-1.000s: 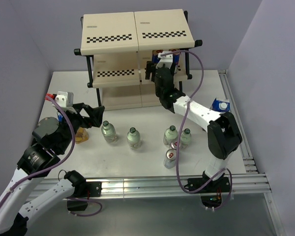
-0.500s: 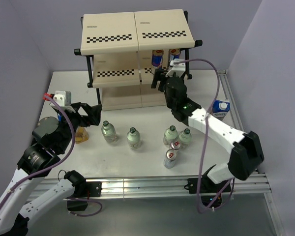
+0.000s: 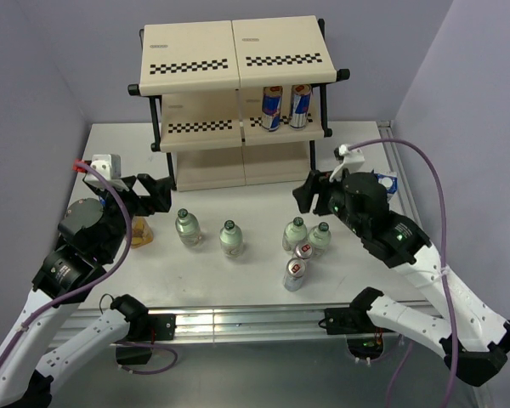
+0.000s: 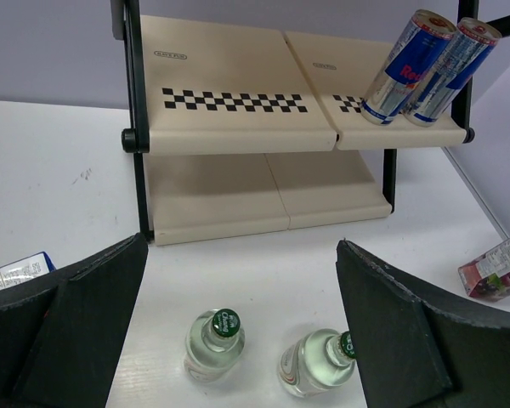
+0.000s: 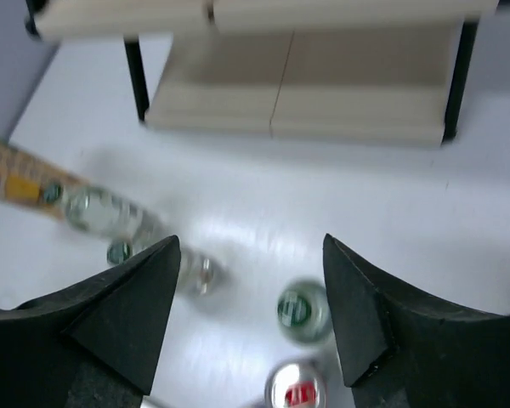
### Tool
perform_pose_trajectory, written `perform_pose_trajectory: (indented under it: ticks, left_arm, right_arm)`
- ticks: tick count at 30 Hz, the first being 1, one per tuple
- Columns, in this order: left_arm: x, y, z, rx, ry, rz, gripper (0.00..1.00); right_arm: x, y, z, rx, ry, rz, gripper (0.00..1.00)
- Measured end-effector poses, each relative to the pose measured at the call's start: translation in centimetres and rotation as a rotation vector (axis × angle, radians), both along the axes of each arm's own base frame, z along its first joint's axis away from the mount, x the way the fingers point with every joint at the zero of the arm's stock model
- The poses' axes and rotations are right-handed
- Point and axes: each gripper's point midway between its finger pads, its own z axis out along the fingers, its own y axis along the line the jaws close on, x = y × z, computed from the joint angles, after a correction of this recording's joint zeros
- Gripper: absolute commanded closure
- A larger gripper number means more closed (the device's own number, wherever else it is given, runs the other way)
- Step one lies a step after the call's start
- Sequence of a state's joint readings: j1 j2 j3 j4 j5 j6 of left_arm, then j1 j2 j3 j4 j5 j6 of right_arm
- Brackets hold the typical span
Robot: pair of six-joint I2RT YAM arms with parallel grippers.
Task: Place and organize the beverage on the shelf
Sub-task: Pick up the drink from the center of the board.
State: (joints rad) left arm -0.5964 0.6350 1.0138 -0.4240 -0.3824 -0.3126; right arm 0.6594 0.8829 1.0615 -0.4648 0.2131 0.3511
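The cream shelf (image 3: 238, 51) stands at the back, with two silver-blue cans (image 3: 272, 108) upright on the right half of its middle tier (image 4: 404, 68). Several green-capped bottles (image 3: 186, 227) (image 3: 295, 234) and two more cans (image 3: 294, 274) stand on the table. My left gripper (image 3: 160, 194) (image 4: 240, 246) hangs open and empty above two bottles (image 4: 214, 344). My right gripper (image 3: 310, 195) (image 5: 249, 240) is open and empty, over a bottle (image 5: 302, 310) and a can (image 5: 293, 391). The yellow carton (image 3: 140, 234) stands half hidden under my left arm. The purple carton (image 4: 497, 268) stands at the right.
The shelf's lowest tier (image 4: 263, 191) and the left half of its middle tier (image 4: 229, 119) hold nothing. White walls close the table on the left and right. A metal rail (image 3: 280, 319) runs along the near edge. The right wrist view is blurred.
My right gripper has drawn back from the shelf's middle tier, leaving two cans there, and has swung down and right over the table. The left arm has barely shifted.
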Motion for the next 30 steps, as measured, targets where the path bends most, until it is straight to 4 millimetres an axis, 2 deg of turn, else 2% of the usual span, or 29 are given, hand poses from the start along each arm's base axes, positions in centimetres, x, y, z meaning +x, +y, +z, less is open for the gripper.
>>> perform_pose_trajectory:
  ticks: [2,7,9,12,22,30]
  left_arm:
    - [0.0,0.0,0.0,0.000,0.000,0.001,0.00]
    - [0.2,-0.1,-0.2,0.005,0.007,-0.002,0.00]
    - [0.3,-0.2,-0.3,0.008,0.012,-0.005,0.01]
    - [0.4,-0.5,-0.5,0.012,0.018,-0.014,0.00]
    - [0.2,-0.6,-0.5,0.011,0.017,-0.025,0.01]
    - [0.2,-0.6,-0.5,0.013,0.016,-0.028,0.01]
  right_arm:
    - [-1.8,-0.4,-1.7,-0.014,0.077,0.025,0.32]
    - [-5.6,-0.8,-7.4,-0.060,0.280,0.014,0.31]
    - [-7.1,-0.3,-9.5,-0.097,0.349,0.023,0.29]
    - [-8.6,0.3,-11.7,-0.138,0.413,0.027,0.27]
    - [-8.9,-0.6,-15.0,-0.246,0.462,-0.127,0.25]
    - [-9.4,-1.6,-18.3,-0.308,0.514,-0.172,0.28]
